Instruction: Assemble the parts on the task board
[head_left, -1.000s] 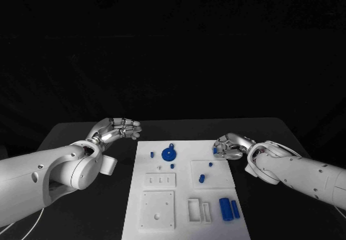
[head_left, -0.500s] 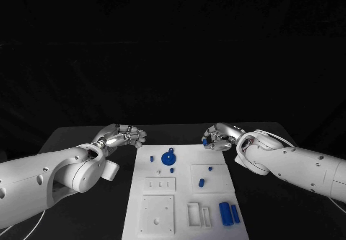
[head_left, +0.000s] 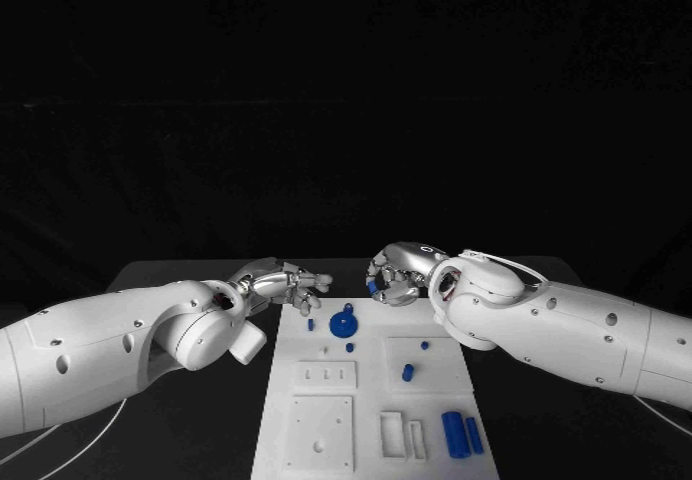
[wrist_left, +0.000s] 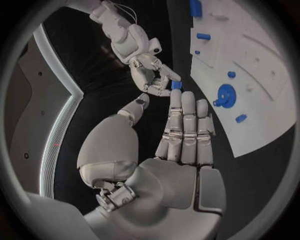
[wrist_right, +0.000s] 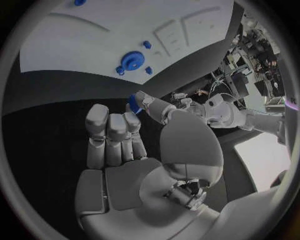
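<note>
The task board lies white in the middle of the black counter, running away from you. You see a blue gear-like part near its far end, small blue pegs beside it, a short blue piece on a raised square further in, and two blue cylinders lying side by side at the near right corner. Just beyond the far edge, your right robot hand pinches a small blue part between its thumb and fingertips. Your left robot hand hovers close beside it over the far left corner, fingers partly curled, holding nothing.
</note>
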